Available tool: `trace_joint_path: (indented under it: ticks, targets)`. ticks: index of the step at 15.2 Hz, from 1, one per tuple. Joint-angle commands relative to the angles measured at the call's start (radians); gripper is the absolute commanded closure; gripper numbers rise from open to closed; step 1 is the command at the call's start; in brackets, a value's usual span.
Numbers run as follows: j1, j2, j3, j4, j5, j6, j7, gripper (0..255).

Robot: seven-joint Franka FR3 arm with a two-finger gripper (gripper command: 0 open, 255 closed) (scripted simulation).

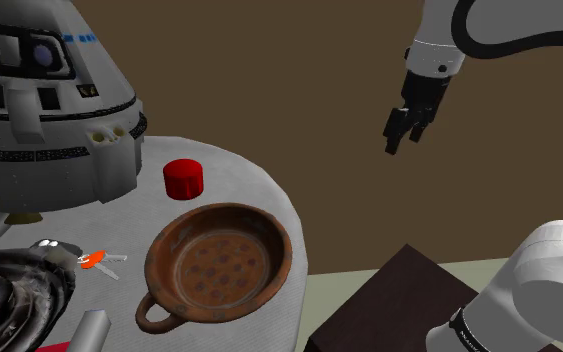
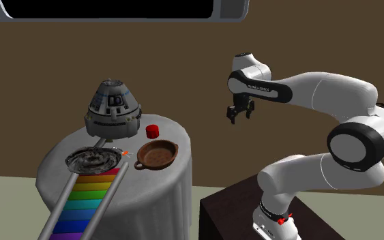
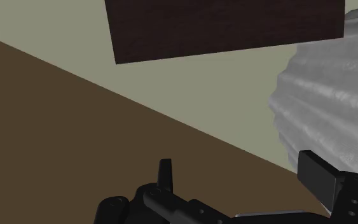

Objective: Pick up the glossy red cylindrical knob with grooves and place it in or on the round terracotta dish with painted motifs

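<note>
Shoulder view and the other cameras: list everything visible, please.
Grooved cylindrical knob: one, glossy red, on table between capsule and dish.
Round handled dish: one, brown, dark-spotted, on table near its edge.
Cone-shaped capsule model: one, white-grey, on table.
Coiled round object: one, black-grey, on table beside dish.
Small item: one, orange-grey, between coil and dish.
Striped ramp with rails: one, rainbow, against table.
Round clothed table: one, grey-white.
Box stand: one, dark brown, under arm.
Arm: one, white, dark joints.
End effector: one, black, open, midair off the table's side.
</note>
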Motion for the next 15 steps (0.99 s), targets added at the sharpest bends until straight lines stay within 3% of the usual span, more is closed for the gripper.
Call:
trace_joint_path:
  ticks: [1, 8, 15]
  targets:
    - [0.0, 0.0, 0.0, 0.0, 0.0, 0.0, 0.0, 0]
    - [0.048, 0.14, 0.125, 0.082, 0.096, 0.048, 0.161, 0]
    - [0.08, 0.318, 0.24, 0.217, 0.148, 0.091, 0.318, 0]
